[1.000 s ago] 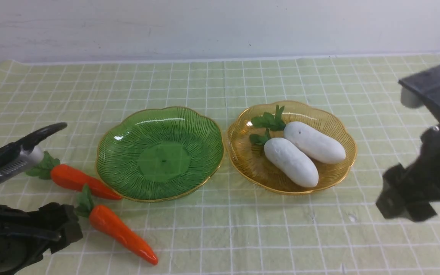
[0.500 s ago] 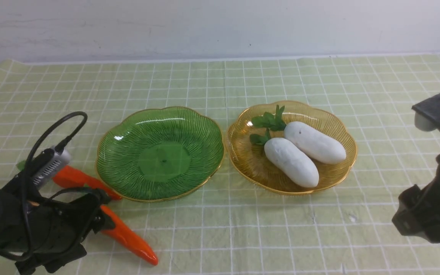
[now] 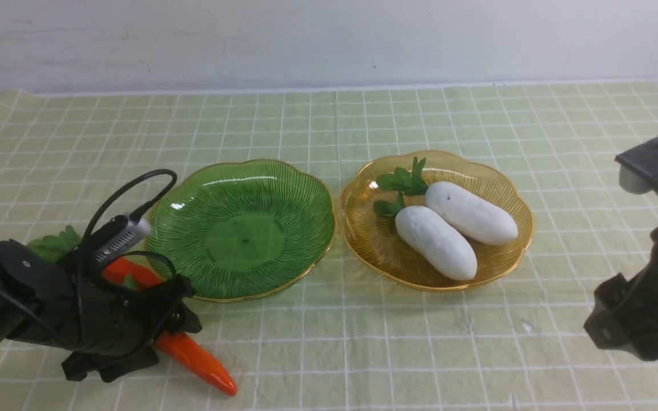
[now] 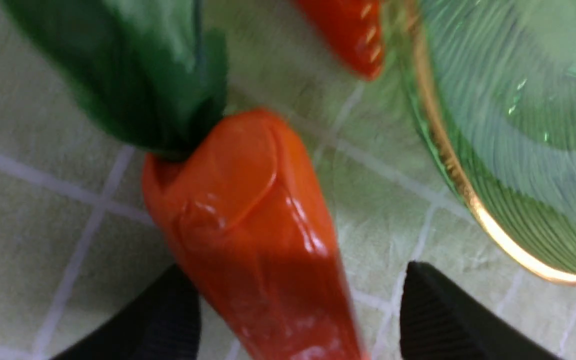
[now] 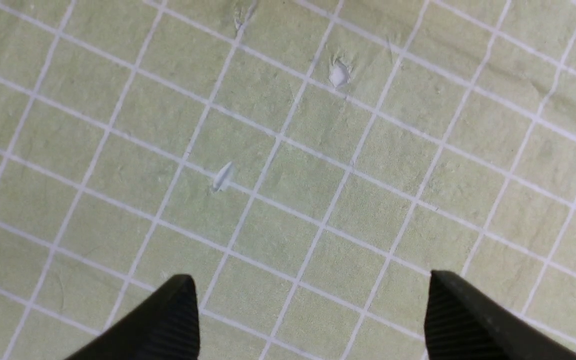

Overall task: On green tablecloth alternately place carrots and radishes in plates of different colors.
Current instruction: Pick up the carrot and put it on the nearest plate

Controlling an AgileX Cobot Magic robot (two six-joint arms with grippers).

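Jaws on the L gripper [image 4: 298, 320] stand wide, one finger each side of the near carrot [image 4: 248, 220], which lies flat on the green tablecloth [image 3: 363, 342]. The wrist view is blurred, so can't tell if either pad touches it. In the front view its orange tip sticks out from under the arm, pointing right and toward the robot. Far carrot [image 3: 120, 268] lies just behind, mostly hidden by the arm, its tip near the green plate [image 3: 306, 188]. Amber plate [image 3: 500, 188], just beside the green one, holds the front radish [image 3: 436, 242] and rear radish [image 3: 470, 213], touching, w/ leaves pointing back-left. R gripper [image 5: 313, 315] hangs wide open over bare cloth, well apart from both plates.
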